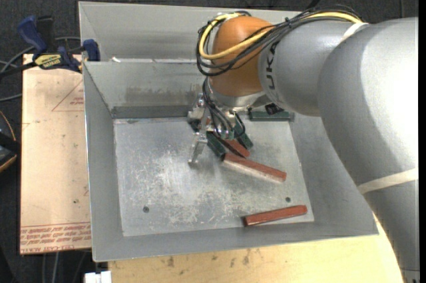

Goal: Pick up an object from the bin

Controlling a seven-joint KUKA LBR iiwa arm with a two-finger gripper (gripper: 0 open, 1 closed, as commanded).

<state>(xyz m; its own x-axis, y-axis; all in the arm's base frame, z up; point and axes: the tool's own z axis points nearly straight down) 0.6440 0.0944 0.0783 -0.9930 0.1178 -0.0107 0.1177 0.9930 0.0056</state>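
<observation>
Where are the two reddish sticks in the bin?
Front reddish-brown stick (275, 215): camera view, middle of its top face, near the bin's front wall.
Tilted reddish-brown stick (256, 170): camera view, middle of its length, mid-bin.

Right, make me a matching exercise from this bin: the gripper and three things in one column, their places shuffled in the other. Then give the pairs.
Column one:
1. gripper
2. dark red bar
3. pale red bar
4. green flat piece

Column two:
A. front right of the bin floor, lying nearly along its front edge
B. at the back of the floor, right of the middle
C. over the middle of the floor
D. slanted mid-floor, just right of the gripper

Pairs: 1-C, 2-A, 3-D, 4-B.
</observation>
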